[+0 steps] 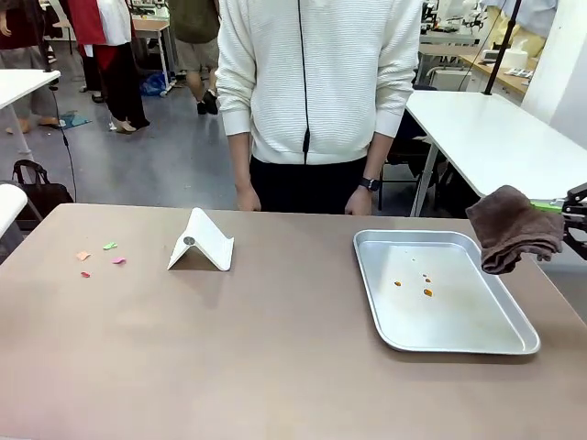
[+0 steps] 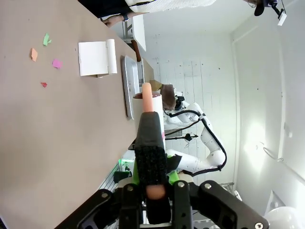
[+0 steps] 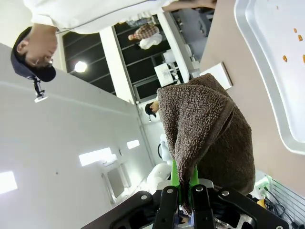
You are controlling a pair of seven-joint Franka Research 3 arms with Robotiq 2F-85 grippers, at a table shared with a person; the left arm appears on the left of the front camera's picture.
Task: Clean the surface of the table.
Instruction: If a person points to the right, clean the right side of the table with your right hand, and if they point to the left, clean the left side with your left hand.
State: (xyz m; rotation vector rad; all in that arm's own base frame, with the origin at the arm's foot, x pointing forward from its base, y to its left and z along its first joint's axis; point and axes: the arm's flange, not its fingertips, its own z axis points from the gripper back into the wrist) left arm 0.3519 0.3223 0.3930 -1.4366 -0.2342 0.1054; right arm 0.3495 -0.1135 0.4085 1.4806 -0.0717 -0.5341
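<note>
Worktop (image 1: 275, 367) unwiped: right pincer (image 3: 187, 188) pinches cloth (image 1: 514, 229) at three o'clock, left pincer (image 2: 155, 191) clamps a tool (image 2: 151, 138); next, reach nine-o'clock scraps (image 1: 118, 260).

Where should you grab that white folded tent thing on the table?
Probably pinch the white folded tent-shaped stand at its narrow top ridge, coming straight down from above: its two sloping sides meet there, while its base spreads wide on the tan table.
</note>
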